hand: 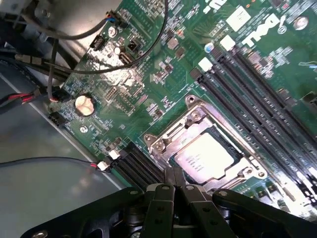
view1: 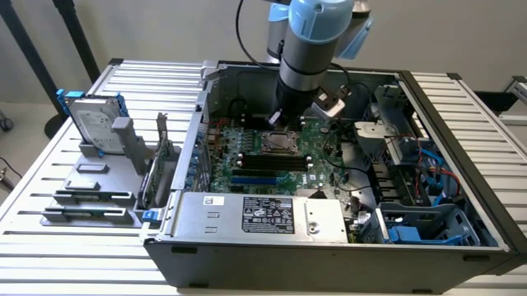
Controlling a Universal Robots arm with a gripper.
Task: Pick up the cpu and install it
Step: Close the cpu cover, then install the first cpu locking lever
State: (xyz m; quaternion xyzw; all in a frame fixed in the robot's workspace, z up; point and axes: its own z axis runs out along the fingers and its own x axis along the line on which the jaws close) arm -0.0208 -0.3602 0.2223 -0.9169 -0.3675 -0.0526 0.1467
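Observation:
The cpu [hand: 203, 157], a small square chip with a shiny silver top, lies flat inside the metal-framed socket [hand: 166, 141] on the green motherboard [hand: 148, 74]. In the exterior view the cpu [view1: 280, 142] sits mid-board inside the open computer case [view1: 329, 256]. My gripper [hand: 174, 174] hovers just off one edge of the socket, its black fingers pressed together and holding nothing. Seen from outside, the gripper [view1: 276, 119] hangs low inside the case, just above the socket on its far side.
Black memory slots [hand: 257, 94] run beside the socket, and loose cables [hand: 59, 74] cross the board's corner. A power supply [view1: 263, 216] fills the near side of the case. At the exterior view's left a hard drive with blue rails [view1: 93, 126] stands on a grey tray [view1: 91, 197].

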